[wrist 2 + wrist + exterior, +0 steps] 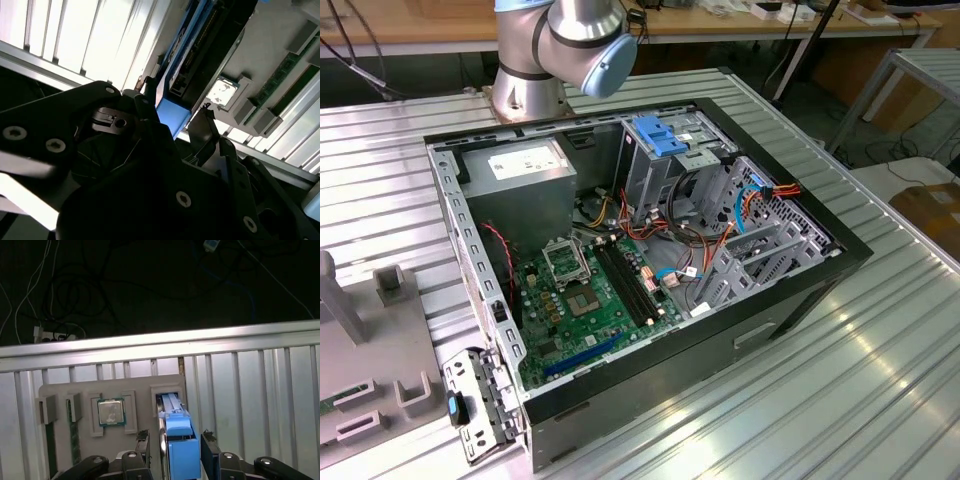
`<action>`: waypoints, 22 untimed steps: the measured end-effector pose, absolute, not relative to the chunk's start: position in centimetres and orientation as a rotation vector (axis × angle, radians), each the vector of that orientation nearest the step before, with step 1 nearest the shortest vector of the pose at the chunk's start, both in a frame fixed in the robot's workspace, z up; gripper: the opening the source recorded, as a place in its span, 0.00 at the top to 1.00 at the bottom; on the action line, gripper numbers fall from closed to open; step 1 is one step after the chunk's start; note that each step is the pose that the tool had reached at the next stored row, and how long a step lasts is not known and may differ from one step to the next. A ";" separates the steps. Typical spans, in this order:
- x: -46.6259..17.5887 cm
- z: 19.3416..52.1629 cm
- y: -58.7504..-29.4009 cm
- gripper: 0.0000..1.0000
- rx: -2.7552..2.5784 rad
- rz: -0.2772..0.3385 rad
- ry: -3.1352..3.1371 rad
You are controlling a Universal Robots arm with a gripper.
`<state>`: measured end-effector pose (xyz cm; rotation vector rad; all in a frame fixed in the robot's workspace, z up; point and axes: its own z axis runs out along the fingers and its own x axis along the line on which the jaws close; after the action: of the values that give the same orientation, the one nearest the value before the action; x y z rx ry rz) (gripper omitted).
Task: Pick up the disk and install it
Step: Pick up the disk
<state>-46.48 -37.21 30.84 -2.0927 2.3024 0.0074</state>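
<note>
The disk (176,426) stands on edge in a slot of the grey fixture plate (135,385). Its blue carrier rail faces the camera in the first wrist view, with the dark metal body beside it. My gripper (175,439) straddles the disk, one black finger (143,441) on each side. A narrow gap shows between that finger and the disk, so the gripper is open. In the second wrist view the disk's blue rail (172,114) sits between the black fingers (209,126) of the gripper (175,112).
The open computer case (800,300) lies on the ribbed metal table (880,380), with a drive cage under a blue bracket (665,135), a grey power supply (520,160) and the motherboard (590,290). The fixture plate also holds a processor chip (111,411) and a memory stick (74,440).
</note>
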 end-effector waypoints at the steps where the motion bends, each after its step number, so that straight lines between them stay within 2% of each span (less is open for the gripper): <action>1: -46.5 30.8 -37.1 0.47 -2.090 0.007 2.305; 16: -46.5 30.1 -37.2 0.47 -2.089 0.007 2.306; 17: -46.5 30.1 -37.2 0.48 -2.089 0.007 2.306; 18: -46.5 30.0 -37.2 0.56 -2.089 0.007 2.306; 22: -46.5 30.0 -37.2 0.56 -2.089 0.007 2.306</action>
<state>-46.53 -37.19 29.97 -2.0889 2.3059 0.0074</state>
